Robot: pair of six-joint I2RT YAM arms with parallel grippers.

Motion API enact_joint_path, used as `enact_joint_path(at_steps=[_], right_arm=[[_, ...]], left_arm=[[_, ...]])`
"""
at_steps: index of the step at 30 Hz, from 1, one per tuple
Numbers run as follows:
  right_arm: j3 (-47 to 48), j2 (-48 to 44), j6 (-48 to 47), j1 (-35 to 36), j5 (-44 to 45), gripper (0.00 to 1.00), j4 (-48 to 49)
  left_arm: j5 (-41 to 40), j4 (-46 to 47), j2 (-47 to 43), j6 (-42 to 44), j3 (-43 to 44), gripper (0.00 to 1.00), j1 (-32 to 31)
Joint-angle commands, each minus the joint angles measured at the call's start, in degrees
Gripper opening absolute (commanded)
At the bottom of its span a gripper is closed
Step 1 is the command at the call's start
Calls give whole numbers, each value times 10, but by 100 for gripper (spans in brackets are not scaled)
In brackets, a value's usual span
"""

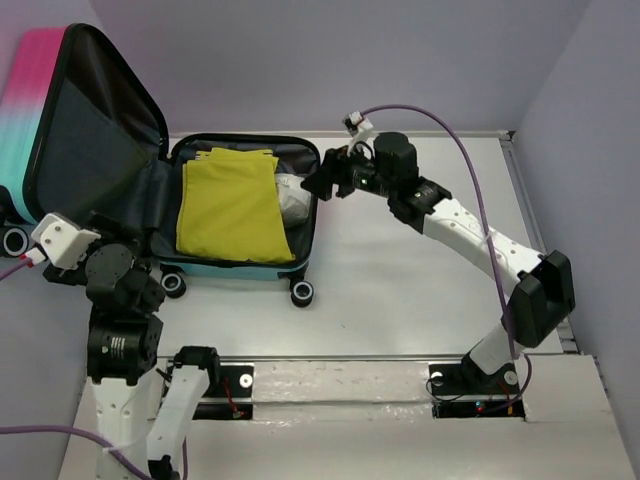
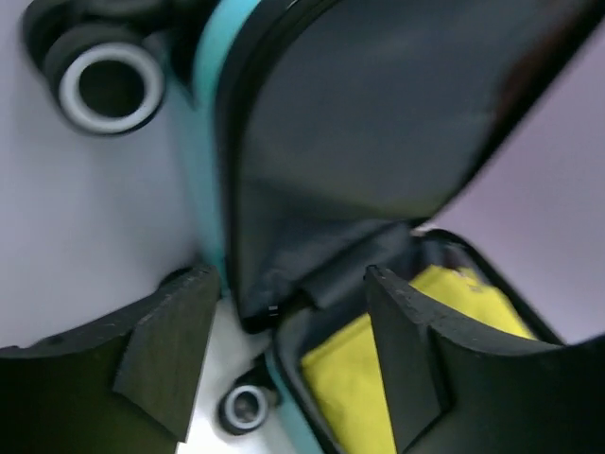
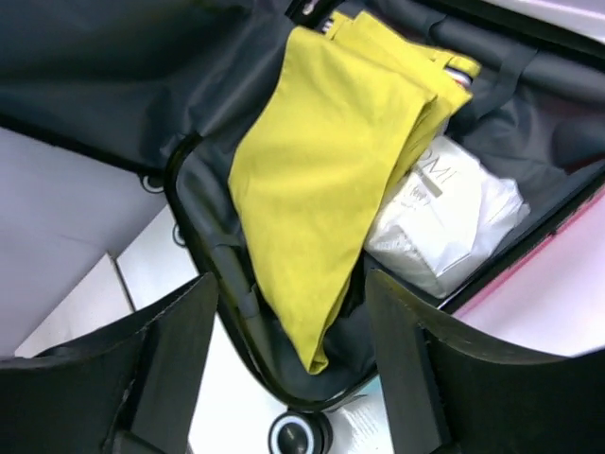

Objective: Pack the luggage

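Already the luggage (image 1: 100, 130) lies open on the counter (image 1: 420, 280), with a yellow cloth (image 1: 232, 205) and a white packet (image 1: 293, 200) inside. The left end effector (image 2: 288, 279) and the right end effector (image 3: 291, 284) stand apart, empty. Closing it probably remains.

Both arms are built of glossy white links joined by chunky black cylindrical motor housings. The left arm (image 1: 125, 340) carries a white, angular camera block (image 1: 62, 240) at its wrist. A thin purple cable (image 1: 463, 150) loops along the right arm (image 1: 470, 235), and a similar one trails from the left. Each base (image 1: 478, 385) is a black plate with small red wires. The left gripper (image 2: 288, 284) and right gripper (image 3: 288, 284) have matte black, wedge-shaped fingers (image 3: 406, 369) with rough-grained edges.
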Motion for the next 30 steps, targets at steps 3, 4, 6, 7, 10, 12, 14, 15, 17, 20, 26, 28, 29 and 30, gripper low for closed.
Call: enact_joint_path(at_steps=[3, 4, 6, 7, 10, 12, 14, 15, 17, 20, 26, 28, 29, 30], right_arm=[[-198, -71, -10, 0, -50, 71, 124], [-211, -74, -16, 0, -52, 71, 125], [-251, -87, -27, -7, -38, 80, 126], [-261, -90, -29, -13, -37, 81, 129], [-286, -89, -5, -48, -84, 81, 144], [-296, -92, -4, -53, -84, 80, 153], [-298, -90, -7, -53, -83, 81, 153], [-297, -87, -6, -53, -82, 80, 154], [-295, -72, 4, -53, -73, 82, 155], [-283, -46, 25, -61, -71, 84, 154], [-236, 19, 85, -66, -40, 89, 147], [-211, 55, 106, -66, -26, 89, 146], [-200, 55, 113, -66, -26, 89, 146], [-177, 77, 120, -66, -37, 89, 146]], left_arm=[[-219, 32, 113, 8, -53, 82, 31], [-235, 19, 138, 11, -49, 82, 42], [-249, 36, 171, 45, -71, 83, 97], [-245, 44, 167, 34, -87, 77, 110], [-244, 31, 182, 6, -101, 73, 135], [-265, 54, 201, 40, -98, 72, 136], [-277, 57, 209, 39, -83, 67, 135], [-279, 57, 213, 39, -78, 64, 135], [-291, 57, 230, 44, -57, 59, 134], [-324, 83, 255, 75, -40, 53, 126], [-344, 175, 262, 148, -60, 36, 126], [-339, 192, 265, 162, -70, 19, 126], [-331, 198, 265, 168, -74, 14, 126], [-311, 208, 262, 182, -77, 9, 126]])
